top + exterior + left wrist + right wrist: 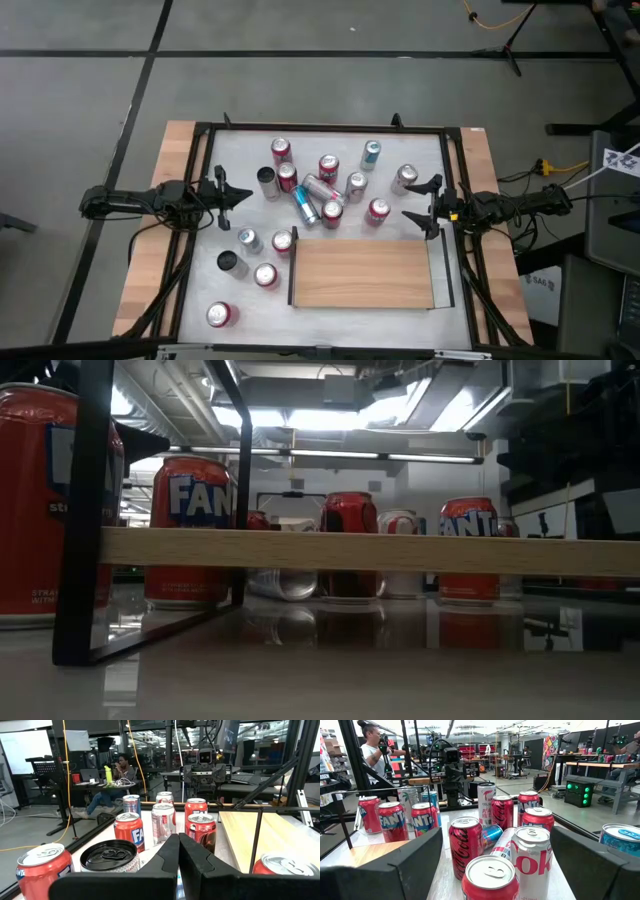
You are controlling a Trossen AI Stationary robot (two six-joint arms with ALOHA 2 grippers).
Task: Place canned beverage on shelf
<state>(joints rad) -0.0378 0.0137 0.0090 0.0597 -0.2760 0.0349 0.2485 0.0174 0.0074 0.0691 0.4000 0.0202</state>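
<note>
Shelf: the wooden shelf (364, 273) lies flat in the lower middle of the overhead frame, on the white table (330, 320); black rails stand at its short ends; nothing rests on the board; in the low view its edge (400, 551) runs as a pale band across the frame, with a black rail (78, 520) at the left.

Cans: a cluster of cans (320, 185) sits above the shelf in the overhead frame, most upright; a blue can (305, 206) and a silver and red one (322, 189) lie on their sides at the centre; more cans stand left of the shelf, among them a black can (230, 262) and a red can (221, 315) at the lower left; one red can (283, 242) stands just beside the shelf's upper left corner.

Left gripper: the left gripper (228, 196) hovers at the left edge of the table, well apart from the shelf, holding nothing; in its wrist view the fingers (167, 857) are pressed together, clenched.

Right gripper: the right gripper (424, 207) hovers at the right edge, near the shelf's upper right corner; its jaws are spread wide, released, holding nothing; in its wrist view red cans (466, 842) stand close ahead.

Room: a seated person (117, 772) shows beyond the table in the left wrist view.
</note>
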